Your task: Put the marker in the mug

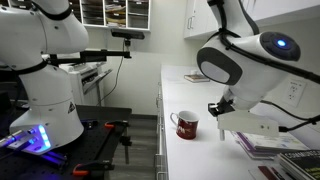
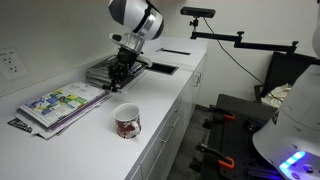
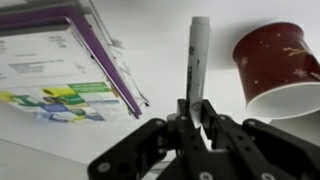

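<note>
While the white robot arm (image 1: pixel 250 55) leans over the white worktop (image 2: pixel 90 140), its black two-fingered tool (image 3: pixel 197 106) is clamped on the slim, white-bodied marker (image 3: pixel 198 55). The wrist view shows this plainly: the two fingers (image 3: pixel 212 118) press against the marker from either side, and the stick runs straight out from between them towards 12 o'clock. I can make out the marker in one exterior view, below the tool (image 1: pixel 221 108) hanging clear of the worktop. The small dark red ceramic mug with a white design on its side (image 1: pixel 186 124) stands upright on the worktop with its light inside showing. In that exterior view it sits at about 8 o'clock from the tool, near it but apart. In the other exterior view the mug (image 2: pixel 127 121) lies at 6 o'clock below the tool (image 2: pixel 120 72). From the wrist the mug (image 3: pixel 280 65) appears at 2 o'clock of the marker, not touching it. A spread of colourful printed magazines (image 2: pixel 60 103) lies flat on the worktop, at 10 o'clock of the marker in the wrist view.
</note>
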You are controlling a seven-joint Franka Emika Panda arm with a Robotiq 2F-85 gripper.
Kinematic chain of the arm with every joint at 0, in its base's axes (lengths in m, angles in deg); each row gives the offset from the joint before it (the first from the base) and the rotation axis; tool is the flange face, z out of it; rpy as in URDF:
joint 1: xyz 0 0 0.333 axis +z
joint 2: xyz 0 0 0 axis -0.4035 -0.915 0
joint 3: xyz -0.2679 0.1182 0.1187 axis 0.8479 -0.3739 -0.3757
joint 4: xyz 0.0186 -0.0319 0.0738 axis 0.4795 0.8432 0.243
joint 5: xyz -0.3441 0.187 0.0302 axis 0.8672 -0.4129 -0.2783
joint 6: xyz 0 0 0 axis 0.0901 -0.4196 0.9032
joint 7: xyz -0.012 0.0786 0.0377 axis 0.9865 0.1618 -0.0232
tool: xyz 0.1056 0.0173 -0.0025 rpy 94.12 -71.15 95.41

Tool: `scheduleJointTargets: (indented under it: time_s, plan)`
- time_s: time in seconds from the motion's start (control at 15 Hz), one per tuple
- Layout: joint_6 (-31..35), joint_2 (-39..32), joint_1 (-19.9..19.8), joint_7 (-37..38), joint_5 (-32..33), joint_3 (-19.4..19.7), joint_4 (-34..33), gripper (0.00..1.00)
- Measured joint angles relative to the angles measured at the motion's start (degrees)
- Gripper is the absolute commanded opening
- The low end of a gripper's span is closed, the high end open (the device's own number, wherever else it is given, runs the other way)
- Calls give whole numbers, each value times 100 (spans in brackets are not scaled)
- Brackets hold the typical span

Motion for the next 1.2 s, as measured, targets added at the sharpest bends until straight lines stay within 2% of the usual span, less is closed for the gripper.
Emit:
scheduleJointTargets:
  time_s: [0.2, 0.33, 0.53, 0.8, 1.2]
  plan:
    - [-1217, 191, 27, -898, -724, 332, -46, 5]
    - [-2054, 302, 241, -1247, -1030, 801, -101, 5]
    - [-2970, 376, 777, -1334, -1258, 1614, -236, 5]
    - [-3594, 377, 1442, -1334, -1391, 2347, -385, 5]
    - [-4242, 340, 2063, -1334, -1408, 2678, -490, 5]
